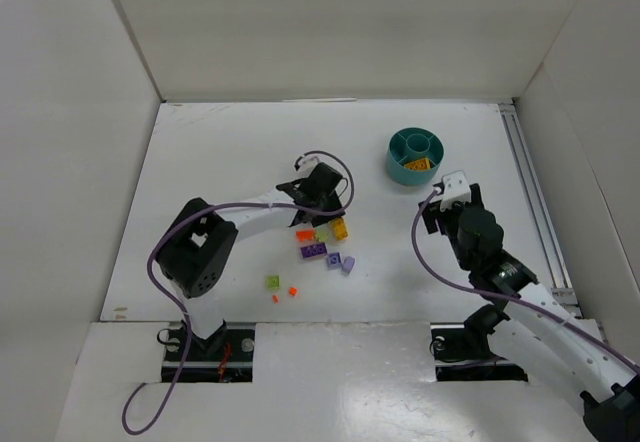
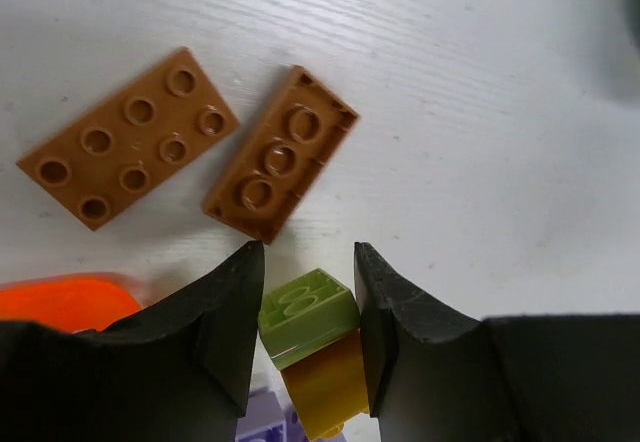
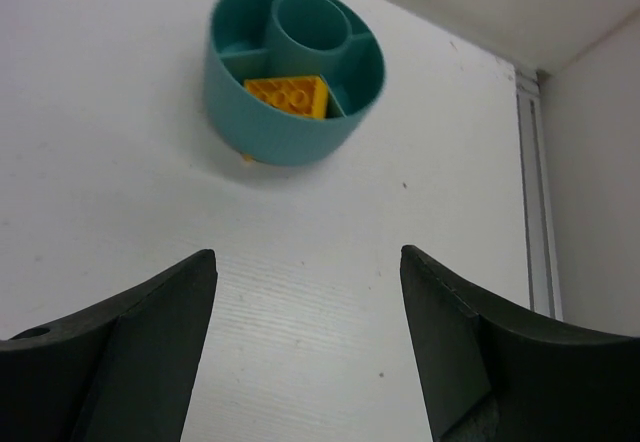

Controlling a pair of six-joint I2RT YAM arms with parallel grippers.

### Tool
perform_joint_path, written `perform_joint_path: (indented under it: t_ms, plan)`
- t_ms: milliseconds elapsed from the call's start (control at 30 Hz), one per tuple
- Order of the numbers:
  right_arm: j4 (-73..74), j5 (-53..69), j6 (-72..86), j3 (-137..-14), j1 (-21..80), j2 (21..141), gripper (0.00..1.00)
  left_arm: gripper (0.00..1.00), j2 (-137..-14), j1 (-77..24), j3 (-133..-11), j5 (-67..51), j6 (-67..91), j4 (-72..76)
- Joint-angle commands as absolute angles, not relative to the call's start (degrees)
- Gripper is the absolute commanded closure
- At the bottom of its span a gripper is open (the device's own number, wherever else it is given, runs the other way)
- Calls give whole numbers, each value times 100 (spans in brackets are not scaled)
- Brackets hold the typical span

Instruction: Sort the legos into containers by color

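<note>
Step in hand: pick of a green brick (image 2: 308, 314) from the loose pile at mid-worktop (image 1: 220, 152). Left gripper (image 2: 308, 262) sits low over it, jaws against both its sides (contact looks made; how firm the hold is I cannot judge). Green brick lies tilted on a yellow brick (image 2: 325, 387). A brown plate (image 2: 128, 137) and an upturned brown plate (image 2: 282, 154) lie just beyond the fingertips, clear of them.

Dish (image 3: 270, 132) stands well apart at far right; one outer compartment holds a yellow piece (image 3: 287, 95). Right gripper (image 3: 308, 257) hovers near the dish, jaws wide apart, nothing between them.

Next move, as I judge it: lift straight up with the yellow brick coming along, carry across to the dish, release into a compartment other than the yellow one. Risk: so small a brick may twist out of the grip.
</note>
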State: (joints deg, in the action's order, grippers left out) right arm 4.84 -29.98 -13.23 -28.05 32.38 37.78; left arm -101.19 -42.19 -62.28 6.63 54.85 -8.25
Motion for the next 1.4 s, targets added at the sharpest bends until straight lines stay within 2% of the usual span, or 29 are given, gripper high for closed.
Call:
perform_joint_path:
  t_ms: [0, 67, 167, 267, 400, 533, 767, 1133, 1367]
  plan:
    - [-438, -1796, -2266, -3006, 3410, 3691, 21, 100, -9258, -4386, -6644, 1124, 5273, -870]
    - [-867, -690, -2661, -2936, 3471, 3612, 21, 100, -8975, -4508, -6715, 1388, 5273, -870]
    - [-1168, 146, -2952, -2796, 3533, 3551, 21, 100, -8447, -4509, -6715, 1626, 5493, -713]
    - [-1624, 596, -3015, -2559, 3858, 3708, 21, 100, -8087, -4561, -6601, 1696, 5808, -458]
    - [-3054, 1045, -3015, -2303, 4227, 4104, 21, 100, -7849, -4614, -6390, 1696, 5994, -159]
    - [-3445, 1203, -3321, -2460, 4508, 4675, 21, 100, -7708, -4728, -6337, 1757, 5942, -18]
    - [-3393, 818, -3595, -3032, 4974, 5413, 19, 100, -7655, -4781, -6337, 1811, 5880, -70]
    - [-3445, 316, -3647, -3480, 5027, 6002, 21, 100, -7427, -4896, -6223, 1811, 5818, 0]
    - [-3989, -192, -3385, -3543, 5150, 6363, 35, 100, -7427, -4896, -6223, 1705, 5818, 0]
